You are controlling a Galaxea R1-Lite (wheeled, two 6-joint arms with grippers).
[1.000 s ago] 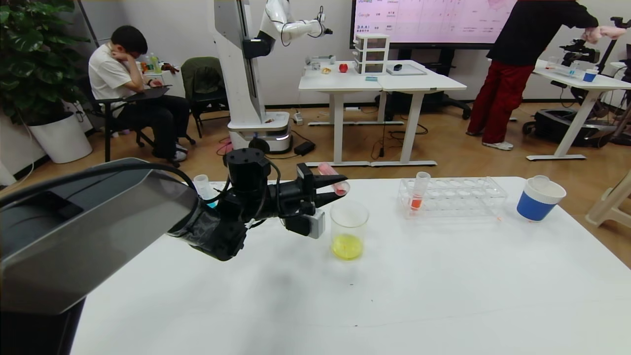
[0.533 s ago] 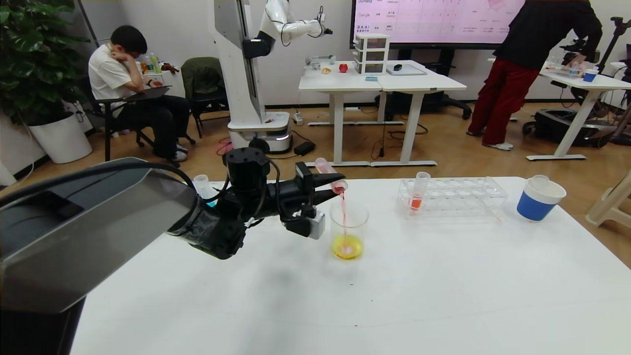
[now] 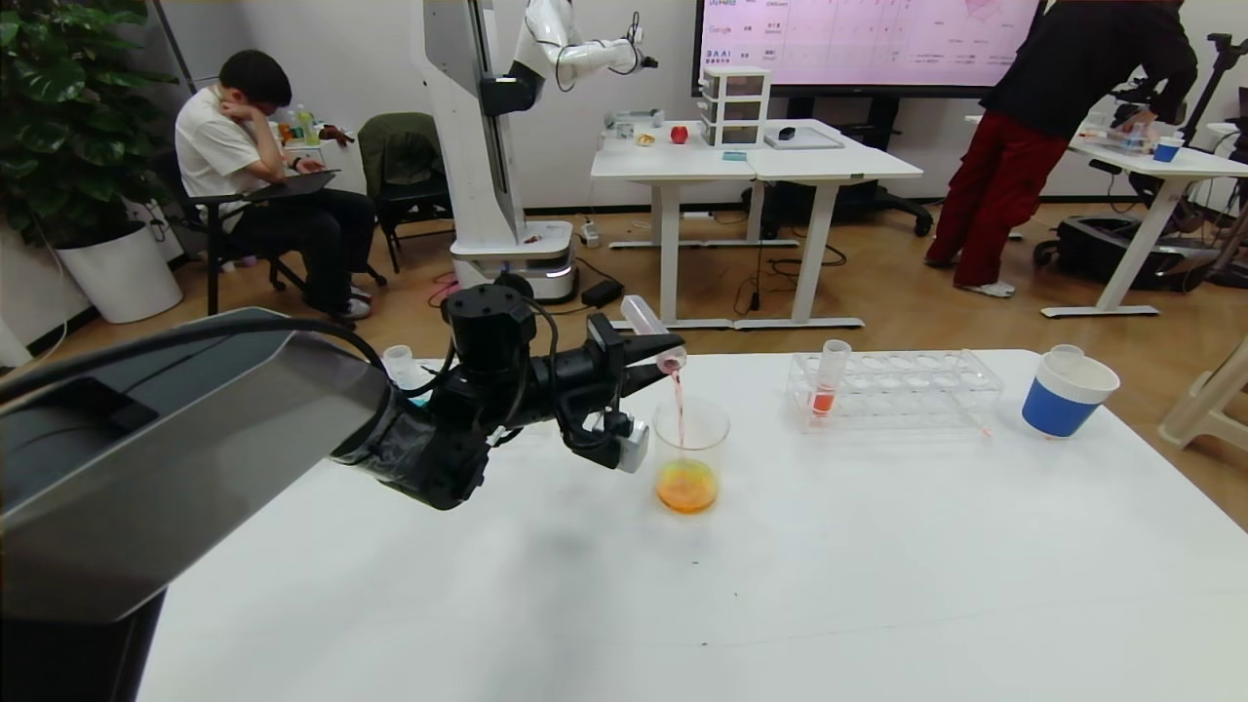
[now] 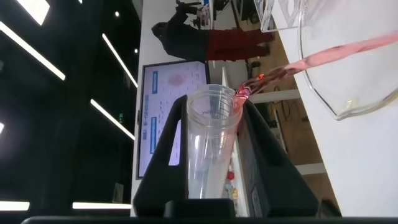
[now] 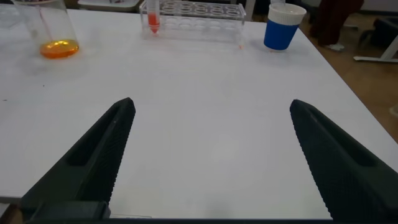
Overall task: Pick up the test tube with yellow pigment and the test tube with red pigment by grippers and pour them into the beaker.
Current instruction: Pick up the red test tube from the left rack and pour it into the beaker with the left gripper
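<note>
The red pour is under way: the left gripper (image 3: 651, 363), its jaws clamped on a tilted test tube (image 3: 651, 331), sends a thin red stream into the beaker (image 3: 689, 453), where the liquid already looks orange. Next, I'd judge, it needs emptying and righting. The right gripper (image 5: 208, 149) hovers spread wide and empty over the near surface (image 3: 829, 585).

Near half of my desk (image 3: 780, 585) bare, open passage. Far side crowded: beaker (image 3: 689, 453) mid-desk under left end effector (image 3: 651, 363), tube rack (image 3: 892, 388) beyond to the right, blue cup (image 3: 1066, 392) at the right edge.
</note>
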